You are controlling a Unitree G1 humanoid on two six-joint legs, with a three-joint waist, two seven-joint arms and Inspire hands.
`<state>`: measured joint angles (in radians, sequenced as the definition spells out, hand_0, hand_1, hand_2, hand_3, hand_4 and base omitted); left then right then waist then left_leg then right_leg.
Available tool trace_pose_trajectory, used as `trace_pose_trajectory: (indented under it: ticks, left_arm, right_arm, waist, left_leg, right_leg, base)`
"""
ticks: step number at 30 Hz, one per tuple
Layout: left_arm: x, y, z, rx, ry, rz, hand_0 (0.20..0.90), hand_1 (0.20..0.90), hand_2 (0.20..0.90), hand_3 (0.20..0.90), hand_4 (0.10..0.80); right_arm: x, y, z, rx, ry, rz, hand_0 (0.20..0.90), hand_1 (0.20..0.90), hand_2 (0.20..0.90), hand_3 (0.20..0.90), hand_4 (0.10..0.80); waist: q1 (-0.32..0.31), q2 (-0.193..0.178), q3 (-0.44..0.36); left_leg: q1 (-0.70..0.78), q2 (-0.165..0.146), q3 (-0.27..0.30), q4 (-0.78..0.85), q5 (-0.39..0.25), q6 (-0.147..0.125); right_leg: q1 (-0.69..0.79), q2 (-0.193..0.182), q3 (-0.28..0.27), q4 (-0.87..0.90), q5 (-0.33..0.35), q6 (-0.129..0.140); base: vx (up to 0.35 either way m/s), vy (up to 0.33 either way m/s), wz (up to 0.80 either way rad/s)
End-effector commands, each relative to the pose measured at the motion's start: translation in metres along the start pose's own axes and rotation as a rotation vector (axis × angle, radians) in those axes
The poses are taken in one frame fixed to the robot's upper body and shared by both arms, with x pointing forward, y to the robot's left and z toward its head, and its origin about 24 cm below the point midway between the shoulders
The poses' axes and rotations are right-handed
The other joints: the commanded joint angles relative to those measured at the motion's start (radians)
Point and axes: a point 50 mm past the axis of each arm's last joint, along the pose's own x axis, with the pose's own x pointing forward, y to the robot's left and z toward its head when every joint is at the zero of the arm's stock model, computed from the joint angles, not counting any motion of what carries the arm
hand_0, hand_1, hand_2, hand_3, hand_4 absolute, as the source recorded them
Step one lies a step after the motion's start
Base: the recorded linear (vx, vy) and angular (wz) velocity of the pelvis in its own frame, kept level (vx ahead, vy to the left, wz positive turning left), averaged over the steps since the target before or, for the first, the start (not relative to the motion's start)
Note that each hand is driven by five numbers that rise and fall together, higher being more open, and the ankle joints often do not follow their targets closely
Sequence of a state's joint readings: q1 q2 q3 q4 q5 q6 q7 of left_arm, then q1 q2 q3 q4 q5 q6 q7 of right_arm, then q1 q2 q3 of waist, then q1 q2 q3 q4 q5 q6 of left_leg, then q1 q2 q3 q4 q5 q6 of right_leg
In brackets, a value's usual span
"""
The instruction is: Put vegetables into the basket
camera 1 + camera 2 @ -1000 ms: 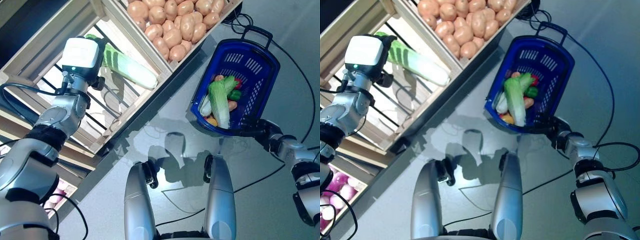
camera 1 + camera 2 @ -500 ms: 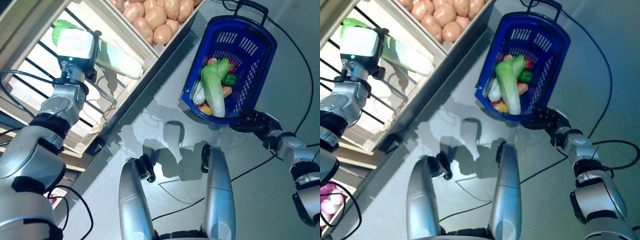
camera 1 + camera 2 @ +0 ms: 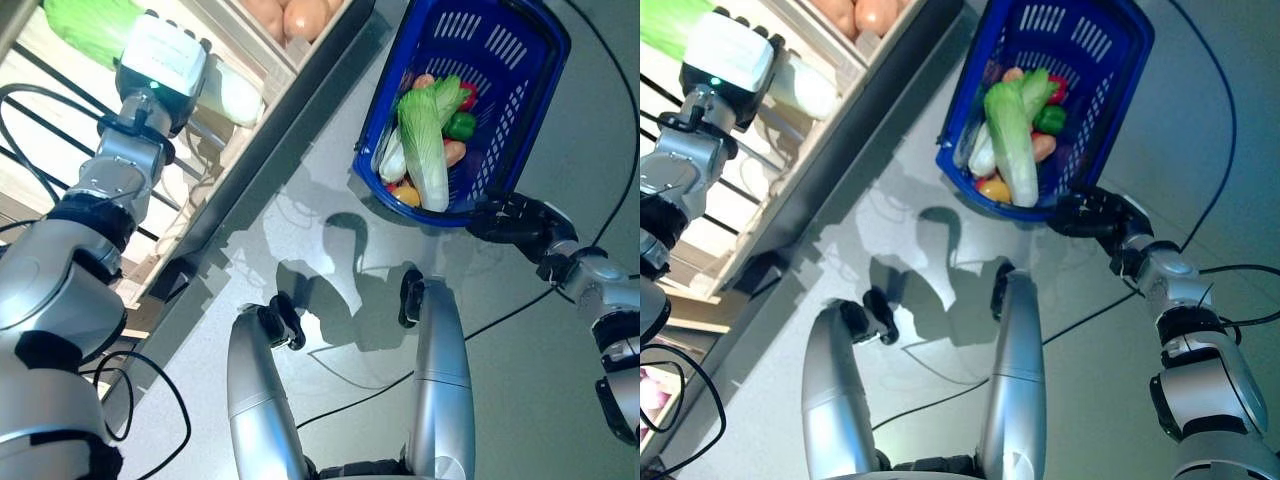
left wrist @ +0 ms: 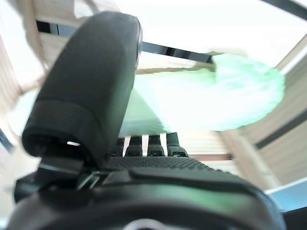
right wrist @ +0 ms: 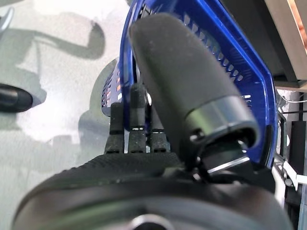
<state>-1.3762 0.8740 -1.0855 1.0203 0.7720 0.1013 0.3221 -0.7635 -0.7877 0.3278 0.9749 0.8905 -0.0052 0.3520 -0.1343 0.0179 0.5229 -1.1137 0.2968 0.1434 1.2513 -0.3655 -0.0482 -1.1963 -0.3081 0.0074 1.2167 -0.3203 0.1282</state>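
Left hand (image 3: 160, 62) farther onto half-hidden cabbage (image 3: 228, 97)

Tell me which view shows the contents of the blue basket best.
The left eye view: it looks down into the basket, showing the cabbage on the other vegetables. The right eye view shows nearly the same. The right wrist view catches only its rim and slotted walls past the right robot hand; the left wrist view shows none.

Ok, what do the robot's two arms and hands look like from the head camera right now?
Both arms are silver-grey jointed shells with black bands at the joints. The left hand carries a white boxy cover over its back with a small green light, above a ribbed metal wrist. The right hand is dark all over, with textured black fingers and a thick rounded thumb with a silver collar in its wrist view.
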Motion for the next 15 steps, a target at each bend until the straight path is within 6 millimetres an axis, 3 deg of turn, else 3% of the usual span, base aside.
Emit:
trace_pose_trajectory:
  ticks: [1, 6, 11, 12, 13, 15]
  left_arm:
    - [0.007, 0.022, -0.019, 0.115, 0.008, 0.027, 0.900, 0.900, 0.900, 0.900, 0.800]
    - [0.006, 0.020, -0.007, 0.181, -0.072, 0.004, 0.900, 0.900, 0.900, 0.900, 0.800]
    - [0.005, 0.017, 0.002, 0.128, -0.113, -0.014, 0.900, 0.900, 0.900, 0.900, 0.800]
    - [0.005, 0.016, 0.000, 0.054, -0.081, -0.027, 0.561, 0.561, 0.561, 0.561, 0.574]
    - [0.005, 0.016, -0.002, 0.002, -0.050, -0.031, 0.300, 0.300, 0.300, 0.300, 0.400]
    - [0.004, 0.012, -0.010, -0.134, 0.041, -0.037, 0.300, 0.300, 0.300, 0.300, 0.400]
  right_arm:
    - [0.002, 0.003, 0.024, 0.033, -0.101, 0.041, 0.900, 0.900, 0.900, 0.900, 0.800]
    - [0.002, 0.004, 0.034, 0.044, -0.135, 0.030, 0.900, 0.900, 0.900, 0.900, 0.800]
    - [0.003, 0.005, 0.042, 0.045, -0.155, 0.034, 0.900, 0.900, 0.900, 0.900, 0.800]
    - [0.003, 0.006, 0.043, 0.051, -0.158, 0.035, 0.900, 0.900, 0.900, 0.900, 0.800]
    - [0.003, 0.006, 0.044, 0.054, -0.161, 0.035, 0.900, 0.900, 0.900, 0.900, 0.800]
    - [0.004, 0.007, 0.044, 0.059, -0.164, 0.036, 0.900, 0.900, 0.900, 0.900, 0.800]
  waist:
    - [-0.001, 0.024, -0.003]
    - [-0.001, 0.025, -0.003]
    - [0.005, 0.022, -0.003]
    - [0.006, 0.020, -0.003]
    - [0.008, 0.018, -0.003]
    - [0.012, 0.015, -0.003]
  left_leg:
    - [-0.054, 0.051, -0.094, -0.054, -0.010, -0.117]
    - [-0.098, 0.053, -0.101, -0.030, -0.017, -0.113]
    - [-0.129, 0.058, -0.114, 0.003, -0.028, -0.104]
    - [-0.132, 0.061, -0.117, 0.011, -0.031, -0.102]
    - [-0.131, 0.061, -0.119, 0.013, -0.031, -0.101]
    - [-0.128, 0.059, -0.122, 0.016, -0.032, -0.097]
  right_leg:
    - [0.013, -0.086, 0.034, -0.100, 0.103, 0.059]
    - [-0.033, -0.091, 0.033, -0.074, 0.096, 0.056]
    - [-0.060, -0.099, 0.031, -0.043, 0.079, 0.046]
    - [-0.061, -0.101, 0.030, -0.035, 0.074, 0.044]
    - [-0.060, -0.101, 0.029, -0.033, 0.074, 0.044]
    - [-0.055, -0.101, 0.027, -0.029, 0.071, 0.042]
  base:
    - [-0.052, 0.008, -0.02]
    - [-0.038, 0.008, -0.08]
    - [-0.012, -0.001, -0.02]
    - [0.000, 0.000, 0.00]
    - [0.000, 0.000, 0.00]
    - [0.001, -0.019, -0.01]
